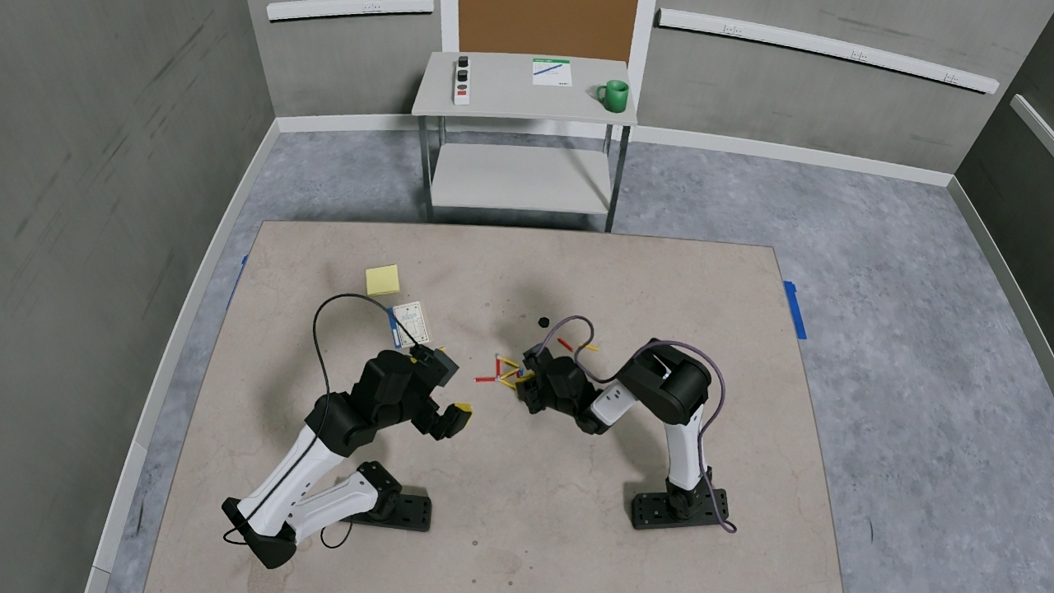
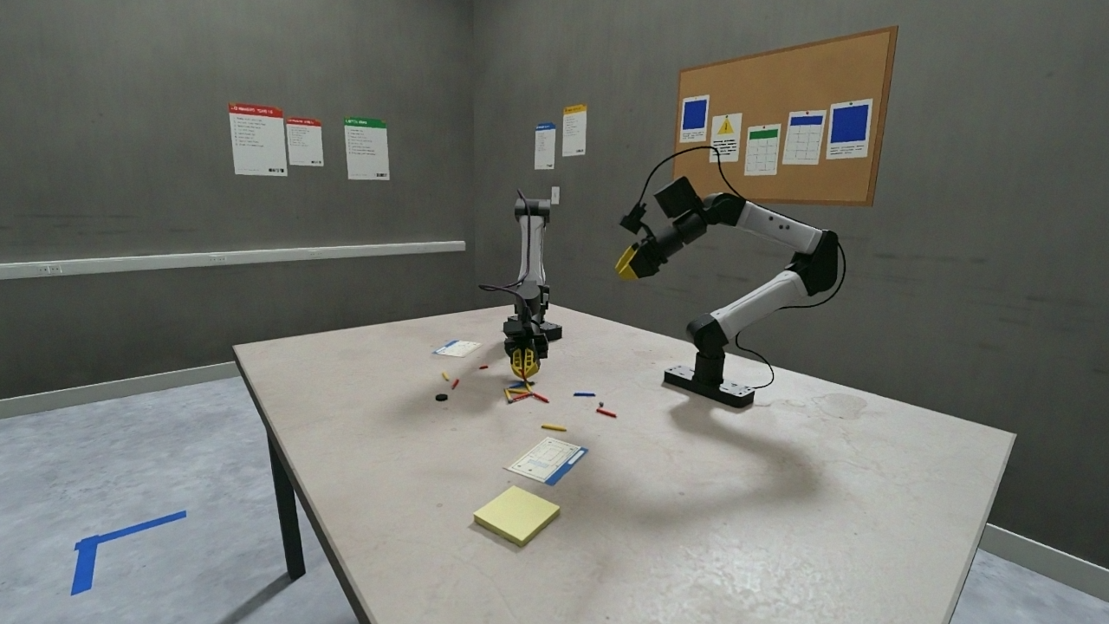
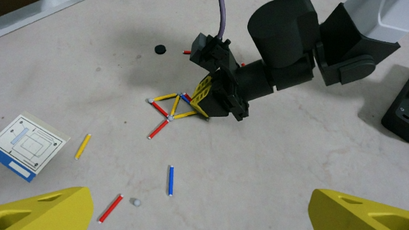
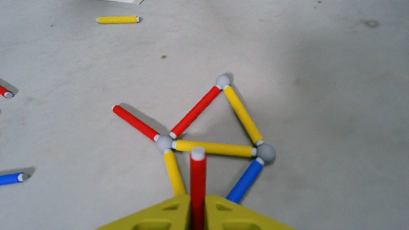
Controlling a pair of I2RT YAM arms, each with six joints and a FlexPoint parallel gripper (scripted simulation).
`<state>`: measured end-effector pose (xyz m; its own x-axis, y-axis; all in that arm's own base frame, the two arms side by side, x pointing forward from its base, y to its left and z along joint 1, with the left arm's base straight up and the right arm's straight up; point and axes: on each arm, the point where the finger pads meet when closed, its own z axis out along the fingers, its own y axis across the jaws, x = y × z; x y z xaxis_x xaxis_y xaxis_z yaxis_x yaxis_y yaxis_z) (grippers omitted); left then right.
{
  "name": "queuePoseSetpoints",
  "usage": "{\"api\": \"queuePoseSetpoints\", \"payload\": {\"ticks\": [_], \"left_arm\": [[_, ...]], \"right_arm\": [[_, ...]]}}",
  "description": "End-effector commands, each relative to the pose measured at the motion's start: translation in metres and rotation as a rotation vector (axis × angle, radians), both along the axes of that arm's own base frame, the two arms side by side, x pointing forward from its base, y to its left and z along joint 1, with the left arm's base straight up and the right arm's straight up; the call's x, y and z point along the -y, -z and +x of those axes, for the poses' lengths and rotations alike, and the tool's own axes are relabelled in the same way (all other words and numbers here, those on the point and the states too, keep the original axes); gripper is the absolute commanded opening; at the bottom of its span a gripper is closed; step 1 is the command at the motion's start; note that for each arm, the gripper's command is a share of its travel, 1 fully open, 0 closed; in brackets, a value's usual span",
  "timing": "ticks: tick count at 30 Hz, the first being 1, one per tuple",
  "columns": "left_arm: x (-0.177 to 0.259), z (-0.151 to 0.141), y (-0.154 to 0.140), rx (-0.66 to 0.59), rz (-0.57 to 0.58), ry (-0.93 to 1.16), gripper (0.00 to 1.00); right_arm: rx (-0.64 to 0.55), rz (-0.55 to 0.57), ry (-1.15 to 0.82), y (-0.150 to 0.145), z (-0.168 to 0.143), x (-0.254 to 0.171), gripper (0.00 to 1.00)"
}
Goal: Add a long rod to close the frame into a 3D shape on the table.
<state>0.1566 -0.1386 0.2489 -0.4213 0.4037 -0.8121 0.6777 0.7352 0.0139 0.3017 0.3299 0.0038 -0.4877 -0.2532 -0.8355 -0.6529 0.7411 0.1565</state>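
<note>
The black right gripper with yellow fingers (image 1: 524, 374) (image 2: 524, 375) blocks the space above the magnetic rod-and-ball frame (image 1: 498, 377) (image 2: 521, 393) (image 3: 175, 107) (image 4: 214, 148); the frame's left-pointing red rod (image 1: 484, 379) (image 3: 158, 129) (image 4: 135, 122) is unobstructed from above.

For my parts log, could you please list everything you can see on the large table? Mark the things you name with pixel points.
Magnetic rod frame (image 1: 498, 365) (image 2: 521, 398) (image 3: 175, 105) (image 4: 214, 149): one, red/yellow/blue with steel balls, below right gripper
Loose rods: three red (image 1: 565, 344) (image 2: 606, 412) (image 3: 110, 208) (image 4: 6, 92), two yellow (image 1: 591, 347) (image 2: 554, 426) (image 3: 83, 147) (image 4: 118, 20), one blue (image 2: 584, 393) (image 3: 170, 181) (image 4: 11, 179), around frame
Loose ball (image 2: 599, 404) (image 3: 137, 202): one, grey, near a red rod
Disc (image 1: 543, 322) (image 2: 441, 397) (image 3: 160, 49): one, black, beyond frame
Printed cards (image 1: 410, 324) (image 2: 547, 459) (image 3: 32, 142): two, white-blue, either side
Note pad (image 1: 382, 280) (image 2: 516, 515): one, yellow, by a card
Arms: two, black-white; left gripper (image 1: 455, 383) (image 2: 626, 263) (image 3: 200, 207) open, right gripper (image 1: 524, 372) (image 2: 524, 371) (image 3: 195, 105) (image 4: 197, 198) holding a red rod (image 3: 188, 96) (image 4: 198, 179)
</note>
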Motion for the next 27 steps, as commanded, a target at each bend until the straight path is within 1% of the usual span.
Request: {"api": "queuePoseSetpoints", "payload": {"ticks": [1, 5, 10, 11, 17, 19, 24, 27], "left_arm": [[0.0, 0.001, -0.003, 0.005, -0.004, 0.002, 1.0], [0.0, 0.001, -0.003, 0.005, -0.004, 0.002, 1.0], [-0.005, 0.009, -0.008, 0.001, -0.002, -0.063, 0.44], [-0.006, 0.012, -0.009, -0.003, 0.0, -0.082, 0.35], [-0.007, 0.039, -0.021, -0.047, 0.004, -0.217, 0.35], [-0.007, 0.039, -0.021, -0.047, 0.004, -0.217, 0.35], [0.0, 0.072, -0.027, -0.144, 0.009, -0.35, 0.35], [0.011, 0.097, -0.024, -0.251, 0.011, -0.426, 0.35]], "right_arm": [[0.021, 0.027, 0.0, -0.007, 0.001, -0.007, 0.0], [0.022, 0.028, 0.001, -0.007, 0.001, -0.007, 0.0], [0.022, 0.028, 0.001, -0.007, 0.001, -0.007, 0.0], [0.022, 0.028, 0.001, -0.007, 0.001, -0.007, 0.0], [0.022, 0.028, 0.001, -0.007, 0.001, -0.007, 0.0], [0.022, 0.028, 0.001, -0.007, 0.001, -0.007, 0.0], [0.023, 0.029, 0.001, -0.008, 0.001, -0.007, 0.0], [0.023, 0.029, 0.001, -0.008, 0.001, -0.007, 0.0]]}}
